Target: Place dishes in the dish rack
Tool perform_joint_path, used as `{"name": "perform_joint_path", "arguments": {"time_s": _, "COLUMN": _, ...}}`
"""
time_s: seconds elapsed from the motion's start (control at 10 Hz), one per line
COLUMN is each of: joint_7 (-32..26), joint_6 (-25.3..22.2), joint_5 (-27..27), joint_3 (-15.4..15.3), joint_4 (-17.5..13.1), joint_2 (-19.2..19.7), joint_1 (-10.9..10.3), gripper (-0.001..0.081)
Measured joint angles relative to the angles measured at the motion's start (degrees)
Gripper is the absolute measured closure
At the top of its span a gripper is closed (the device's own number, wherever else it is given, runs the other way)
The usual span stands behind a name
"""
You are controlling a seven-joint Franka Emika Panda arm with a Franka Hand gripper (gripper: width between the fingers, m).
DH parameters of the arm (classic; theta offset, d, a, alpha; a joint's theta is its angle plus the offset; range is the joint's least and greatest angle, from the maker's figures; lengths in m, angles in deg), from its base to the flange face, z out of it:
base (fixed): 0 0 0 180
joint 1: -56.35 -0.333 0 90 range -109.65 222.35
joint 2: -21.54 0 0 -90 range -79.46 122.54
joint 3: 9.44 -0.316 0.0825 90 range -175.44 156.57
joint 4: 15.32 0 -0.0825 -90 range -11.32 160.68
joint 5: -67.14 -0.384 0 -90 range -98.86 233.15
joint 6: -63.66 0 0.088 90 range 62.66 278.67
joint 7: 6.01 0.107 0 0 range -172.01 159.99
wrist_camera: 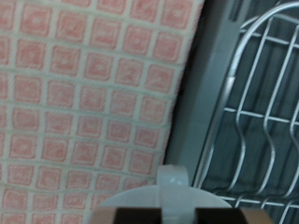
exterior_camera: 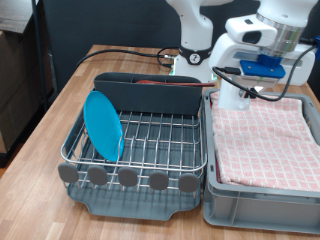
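The dish rack stands in the middle of the exterior view, and its wire grid also shows in the wrist view. The light-blue plate stands upright in the grid at the rack's left side. A thin reddish-brown spoon lies in the grey caddy at the back. My gripper hangs over the bin's left edge, next to the rack. It is shut on the white mug. In the wrist view the mug shows with its handle towards the camera.
The grey bin with the pink checked cloth stands right of the rack; the cloth fills much of the wrist view. The robot base and black cables stand behind. The wooden table's edge runs along the exterior view's left.
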Motion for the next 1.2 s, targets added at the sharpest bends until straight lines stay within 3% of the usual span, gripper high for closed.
{"name": "perform_joint_path", "arguments": {"time_s": 0.4, "joint_7": -6.2, "joint_6": 0.5, "joint_5": -0.2, "joint_3": 3.2, "joint_4": -6.7, "joint_2": 2.4, "joint_1": 2.2, "gripper": 0.0737}}
{"name": "perform_joint_path", "arguments": {"time_s": 0.7, "joint_7": -7.7, "joint_6": -0.9, "joint_5": -0.8, "joint_3": 4.2, "joint_4": -14.6, "joint_2": 8.1, "joint_1": 3.0, "gripper": 0.0737}}
{"name": "perform_joint_path", "arguments": {"time_s": 1.0, "joint_7": -10.2, "joint_6": 0.6, "joint_5": -3.4, "joint_3": 4.5, "joint_4": -22.0, "joint_2": 14.7, "joint_1": 4.0, "gripper": 0.0737}}
{"name": "perform_joint_path", "arguments": {"time_s": 1.2, "joint_7": -10.0, "joint_6": 0.1, "joint_5": -3.3, "joint_3": 4.5, "joint_4": -22.0, "joint_2": 14.7, "joint_1": 4.0, "gripper": 0.0737}}
